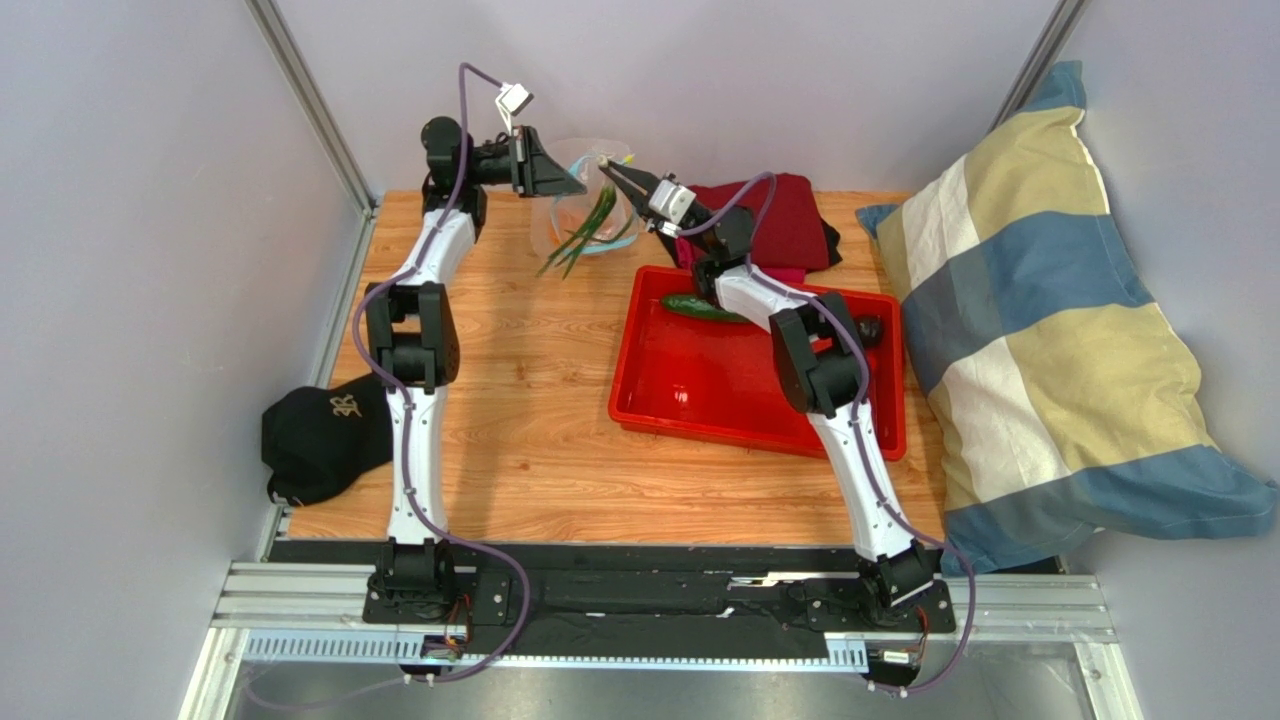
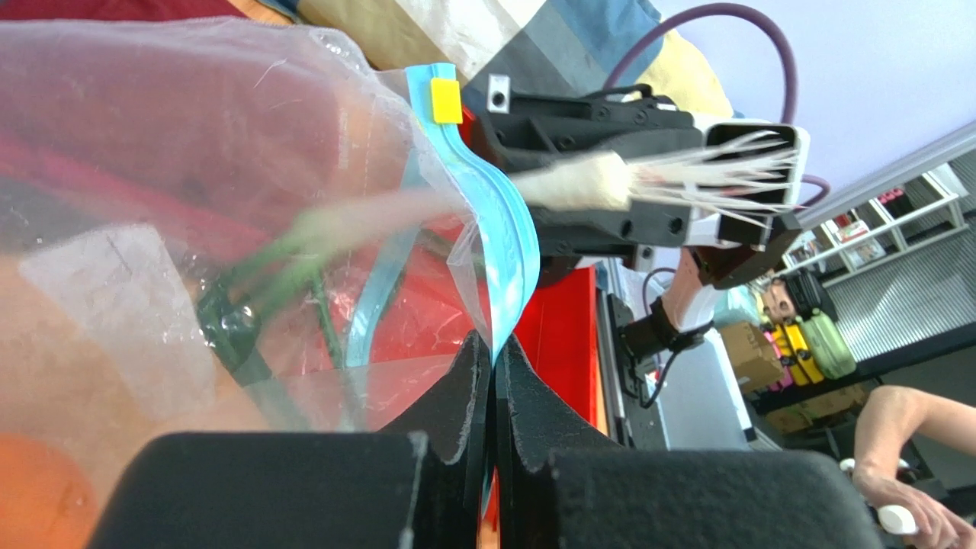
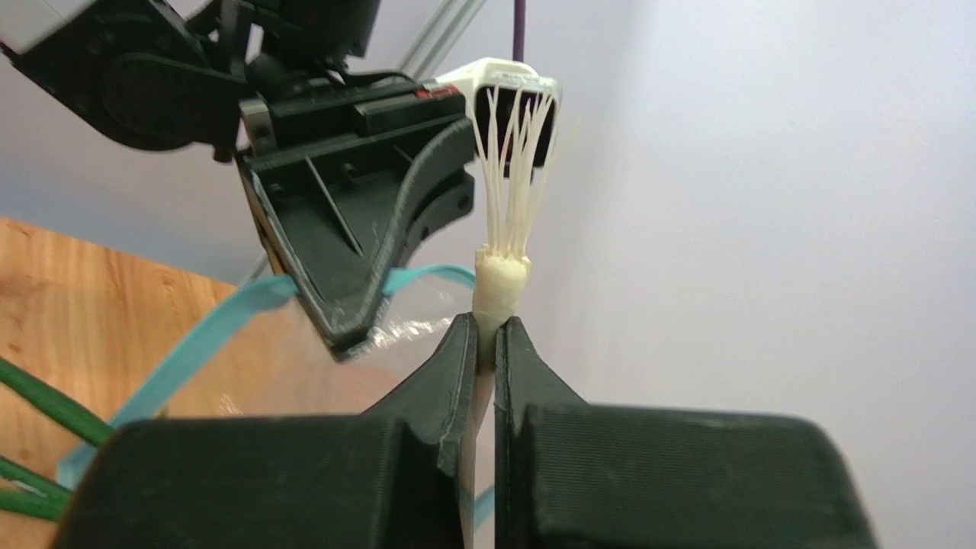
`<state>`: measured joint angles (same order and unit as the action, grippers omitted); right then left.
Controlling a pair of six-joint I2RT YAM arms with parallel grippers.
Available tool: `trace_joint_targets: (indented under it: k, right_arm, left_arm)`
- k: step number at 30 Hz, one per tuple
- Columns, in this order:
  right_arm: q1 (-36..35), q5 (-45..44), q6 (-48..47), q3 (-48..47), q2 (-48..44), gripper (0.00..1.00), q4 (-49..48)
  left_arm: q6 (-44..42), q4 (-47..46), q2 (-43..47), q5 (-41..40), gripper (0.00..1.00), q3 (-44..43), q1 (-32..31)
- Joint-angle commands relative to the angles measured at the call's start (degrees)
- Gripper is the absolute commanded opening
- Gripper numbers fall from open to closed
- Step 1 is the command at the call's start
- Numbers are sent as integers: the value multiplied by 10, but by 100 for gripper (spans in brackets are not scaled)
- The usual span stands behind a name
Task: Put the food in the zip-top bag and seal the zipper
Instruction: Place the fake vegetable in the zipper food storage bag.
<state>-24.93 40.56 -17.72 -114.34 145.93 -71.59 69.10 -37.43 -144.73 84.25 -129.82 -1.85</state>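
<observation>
Jaws of your right gripper (image 3: 486,332) pinched on green onion (image 3: 502,286): pale stalk, stringy roots up. Your left gripper (image 2: 493,349) clamps bluish zipper (image 2: 510,249) of crinkly clear zip-top bag (image 2: 172,149), lifted over far table (image 1: 511,390) edge; contents blur through plastic.

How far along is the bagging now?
Done: an orange fruit seems inside the zip-top bag. In hand: left fingers pinch its zipper; right fingers hold the green onion, leaves still outside. Left: a green vegetable and dark piece on the red tray, then sealing.
</observation>
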Motion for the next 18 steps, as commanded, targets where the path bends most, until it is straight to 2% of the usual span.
trace_joint_targets:
  k: [1, 7, 13, 18]
  right_arm:
    - [12, -14, -59, -62, 29, 0, -94]
    - [15, 51, -74, -84, 65, 0, -104]
    - [19, 143, -149, -82, 107, 0, -97]
    - [22, 208, -191, -33, 85, 0, -35]
  left_arm:
    - [21, -11, 16, 168, 0, -30, 1]
    - [34, -7, 8, 168, 0, -38, 1]
    - [38, -5, 4, 168, 0, -40, 1]
    - [38, -3, 2, 168, 0, -43, 1]
